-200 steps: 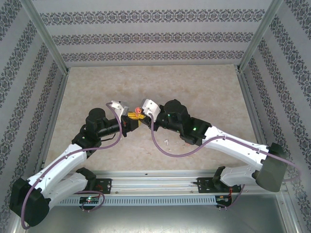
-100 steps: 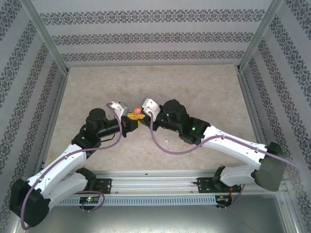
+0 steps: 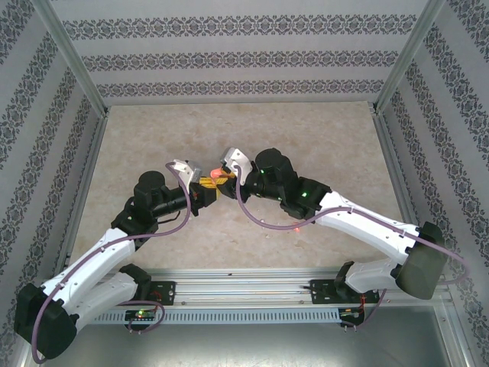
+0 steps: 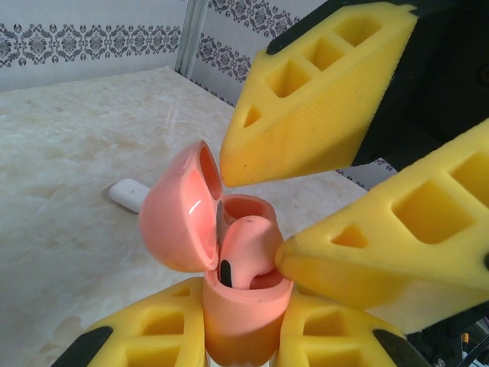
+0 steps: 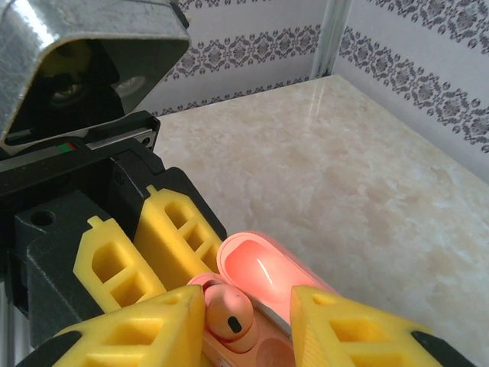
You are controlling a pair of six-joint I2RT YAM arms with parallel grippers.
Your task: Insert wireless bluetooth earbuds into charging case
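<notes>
The salmon-pink charging case [image 4: 241, 321] stands upright with my left gripper [image 4: 241, 310] shut on its base, and its lid [image 4: 172, 218] is swung open to the left. One salmon-pink earbud [image 4: 248, 248] sits in a slot of the case, head up. From above, my right gripper [image 5: 248, 306] straddles that earbud [image 5: 229, 315] with its jaws open; one yellow finger [image 4: 382, 245] touches it and the other stands off. In the top view both grippers meet at the case [image 3: 219, 176] over the middle of the table.
A small white piece [image 4: 128, 194], probably another earbud, lies on the marble table beyond the case. Patterned walls and metal posts [image 3: 72, 57] close in the sides and back. Purple cables [image 3: 252, 218] loop off both wrists.
The right gripper's jaws have spread apart around the earbud, and the right wrist has turned slightly. The left gripper holds the case still.
</notes>
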